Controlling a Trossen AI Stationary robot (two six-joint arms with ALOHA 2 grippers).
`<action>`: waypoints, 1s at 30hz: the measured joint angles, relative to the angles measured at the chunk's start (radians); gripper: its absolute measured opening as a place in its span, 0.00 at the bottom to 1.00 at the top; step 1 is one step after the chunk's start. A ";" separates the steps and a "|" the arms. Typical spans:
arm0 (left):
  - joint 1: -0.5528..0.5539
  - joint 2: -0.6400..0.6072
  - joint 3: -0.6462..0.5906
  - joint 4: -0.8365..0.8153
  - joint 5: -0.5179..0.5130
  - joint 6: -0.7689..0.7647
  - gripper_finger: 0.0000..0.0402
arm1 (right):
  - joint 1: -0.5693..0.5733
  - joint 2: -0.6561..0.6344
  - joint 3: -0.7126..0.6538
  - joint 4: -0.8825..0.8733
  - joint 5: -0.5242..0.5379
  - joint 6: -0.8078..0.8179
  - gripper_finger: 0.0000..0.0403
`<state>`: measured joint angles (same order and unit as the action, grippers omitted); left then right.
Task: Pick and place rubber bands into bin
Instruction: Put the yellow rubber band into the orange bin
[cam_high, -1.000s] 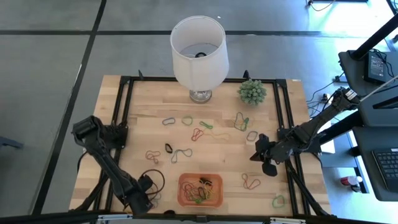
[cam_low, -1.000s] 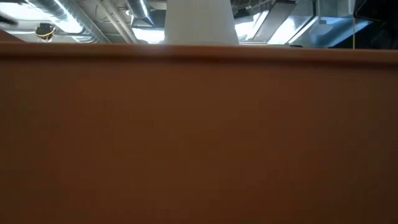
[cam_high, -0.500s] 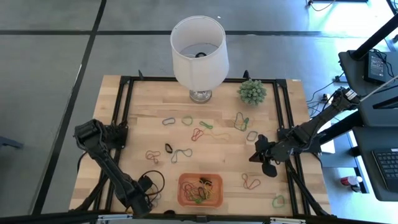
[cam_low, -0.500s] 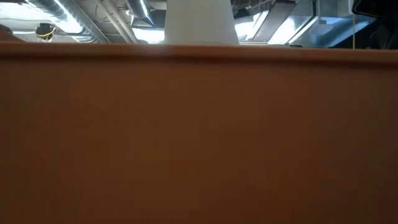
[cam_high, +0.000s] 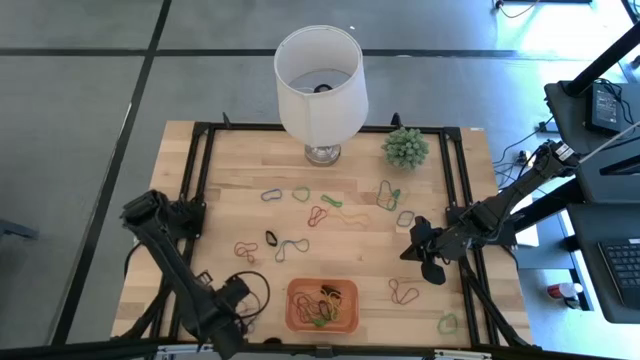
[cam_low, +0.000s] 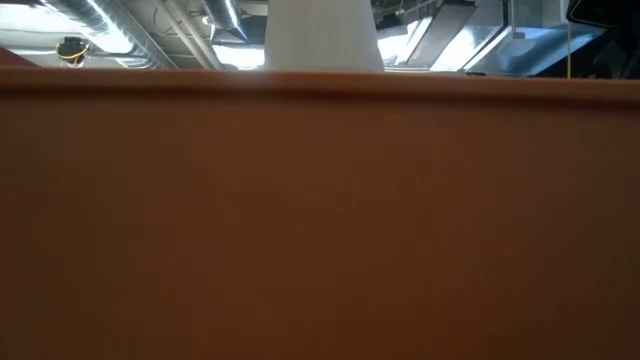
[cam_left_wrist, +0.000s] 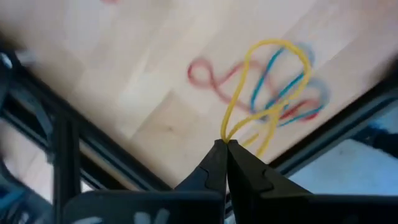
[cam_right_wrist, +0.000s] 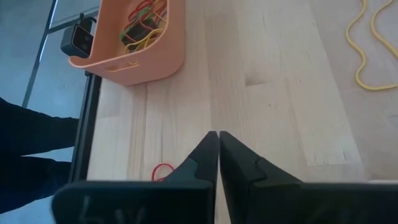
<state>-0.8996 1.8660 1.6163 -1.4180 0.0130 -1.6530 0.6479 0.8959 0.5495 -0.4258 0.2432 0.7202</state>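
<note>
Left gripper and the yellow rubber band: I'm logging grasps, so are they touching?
Touching. In the left wrist view the left gripper is shut and the yellow rubber band runs straight into its closed tips.

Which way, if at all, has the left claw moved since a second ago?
Yes. The left claw, shut on a yellow rubber band, moved mainly up, away from the table top.
</note>
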 joint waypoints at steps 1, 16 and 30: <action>0.013 0.000 0.036 -0.030 -0.023 0.017 0.00 | 0.000 0.000 0.000 0.000 0.000 -0.008 0.04; 0.356 0.062 0.288 0.086 -0.250 0.703 0.00 | -0.001 0.000 0.000 0.004 0.001 -0.039 0.04; 0.429 0.287 0.466 0.177 -0.081 1.081 0.00 | -0.001 0.000 0.000 0.004 0.001 0.005 0.04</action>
<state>-0.4706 2.1527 2.0823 -1.2415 -0.0683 -0.5720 0.6468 0.8959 0.5495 -0.4213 0.2443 0.7248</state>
